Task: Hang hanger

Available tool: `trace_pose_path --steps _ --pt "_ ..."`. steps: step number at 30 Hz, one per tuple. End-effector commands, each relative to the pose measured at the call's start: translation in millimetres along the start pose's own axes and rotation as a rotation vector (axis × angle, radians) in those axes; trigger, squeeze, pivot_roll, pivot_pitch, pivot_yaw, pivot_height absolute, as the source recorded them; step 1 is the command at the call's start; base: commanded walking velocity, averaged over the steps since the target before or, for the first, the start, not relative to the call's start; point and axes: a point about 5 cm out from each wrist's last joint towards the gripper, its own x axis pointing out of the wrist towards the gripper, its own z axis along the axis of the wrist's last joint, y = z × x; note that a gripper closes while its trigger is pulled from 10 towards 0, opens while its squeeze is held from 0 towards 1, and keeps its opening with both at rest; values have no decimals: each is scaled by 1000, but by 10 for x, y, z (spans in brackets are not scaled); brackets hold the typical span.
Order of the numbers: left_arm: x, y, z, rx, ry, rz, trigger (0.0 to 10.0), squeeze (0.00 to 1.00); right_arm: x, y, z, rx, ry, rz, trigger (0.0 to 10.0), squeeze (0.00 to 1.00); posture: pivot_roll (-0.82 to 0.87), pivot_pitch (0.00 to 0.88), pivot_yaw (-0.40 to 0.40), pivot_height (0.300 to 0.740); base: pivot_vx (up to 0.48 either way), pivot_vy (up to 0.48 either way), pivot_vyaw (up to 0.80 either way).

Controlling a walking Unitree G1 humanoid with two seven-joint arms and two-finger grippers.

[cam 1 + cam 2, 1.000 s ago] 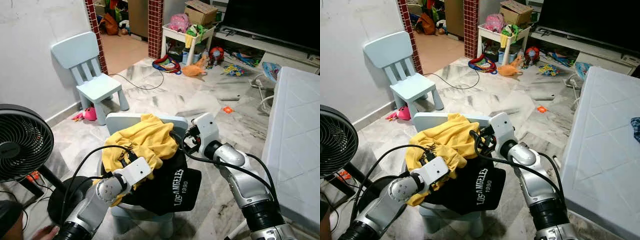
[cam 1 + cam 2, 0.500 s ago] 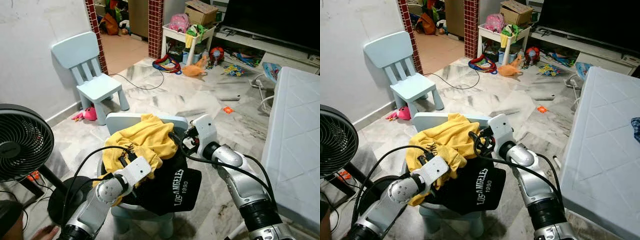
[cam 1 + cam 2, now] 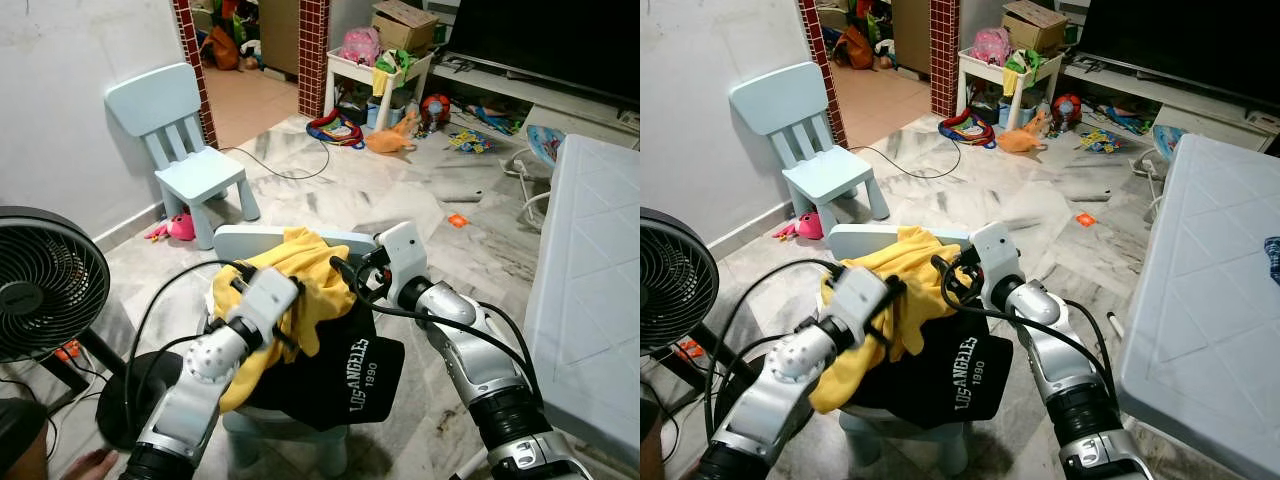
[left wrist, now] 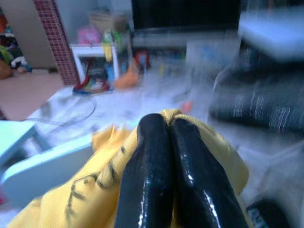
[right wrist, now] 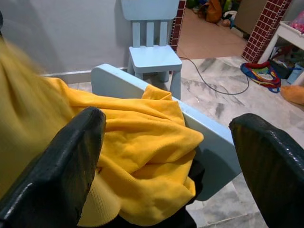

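Left hand (image 4: 167,156) clenched on yellow top (image 3: 300,275), right hand (image 5: 166,156) released nearby; risk: fabric drags black shirt (image 3: 345,365) off chair (image 3: 290,240) w/ lift

Marble floor (image 3: 400,195), white wall (image 3: 60,110), toy clutter.

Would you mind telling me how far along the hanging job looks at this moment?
Early. Done: the left gripper is shut on the yellow garment, lifting a fold off the pile on the light blue chair. In hand: the right gripper sits open beside the yellow cloth, holding nothing. Left: I can make out no hanger or rail, so the hanging itself is not yet done; the black garment lies draped over the seat.
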Motion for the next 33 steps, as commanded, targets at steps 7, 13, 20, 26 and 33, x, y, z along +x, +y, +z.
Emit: trace_pose_path --steps 7,13,20,26,33 --pt "-487 339 -213 -160 68 289 0 0 -17 3 -38 -3 -2 -9 10000 0 43 0 -39 740 0 0 0" --pt "-819 257 -565 -460 239 456 0 0 5 40 -41 -10 -5 15 10000 0 61 0 -47 740 0 0 0" --pt "-1045 207 -740 -424 446 490 0 0 7 21 -32 -21 -5 19 10000 0 63 0 -53 740 0 0 0" --pt "-1038 220 -713 -316 524 492 10000 0 3 6 -26 -24 -3 14 10000 0 55 0 -61 740 0 0 0" --pt "-1008 167 -672 -80 577 391 10000 1000 5 -12 -5 -26 -2 14 10000 0 48 0 -63 740 0 0 0"
